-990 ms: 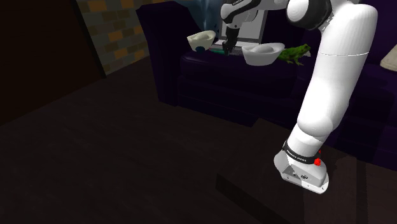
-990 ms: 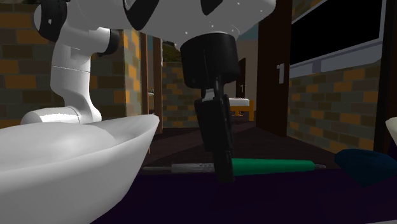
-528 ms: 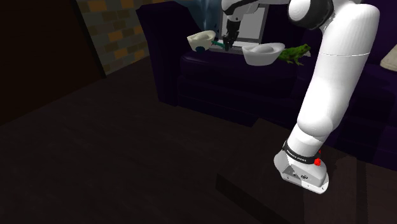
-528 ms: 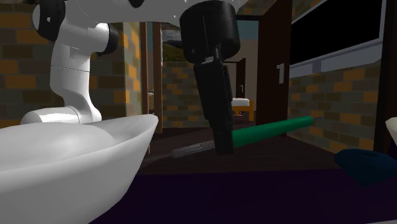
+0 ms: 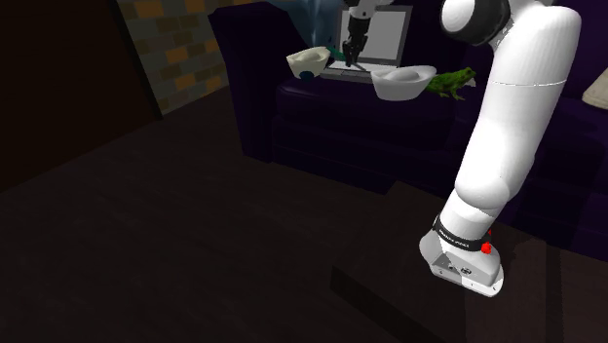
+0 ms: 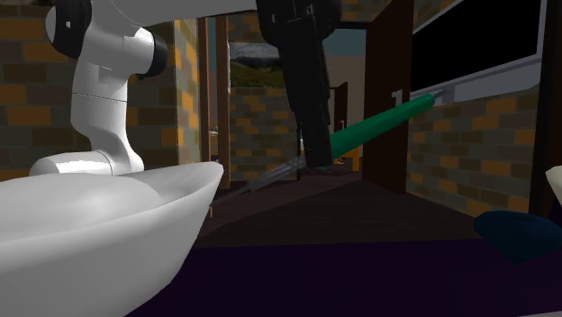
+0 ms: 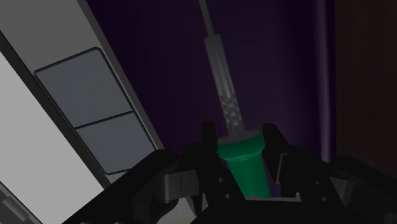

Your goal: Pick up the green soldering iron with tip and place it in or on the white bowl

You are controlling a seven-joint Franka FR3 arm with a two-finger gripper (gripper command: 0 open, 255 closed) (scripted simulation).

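The black gripper (image 7: 240,135) is clamped on the green soldering iron (image 6: 383,120), its two fingers pressing either side of the handle just behind the flared collar. The iron hangs in the air, clear of the dark purple sofa (image 5: 322,132) below it.

In the second exterior view the iron is tilted: the smooth green handle rises toward that view's right, and the grey metal tip slants down to the left, toward the rim of the white bowl (image 6: 108,225) in the foreground but apart from it. In the wrist view the metal shaft runs straight out from between the fingers. It is a slim cylinder with a perforated section near the collar, narrowing to a thin rod.

The white bowl is wide and shallow, with a smooth, glossy curved wall. In the shoulder view it sits on the sofa to the right of the gripper. A second white bowl (image 5: 310,60) with dark blue low on its outside sits to the gripper's left. Below the gripper lies an open pale grey laptop (image 5: 388,34) with a flat rectangular trackpad. A green frog figure (image 5: 451,82) sits just beside the white bowl.
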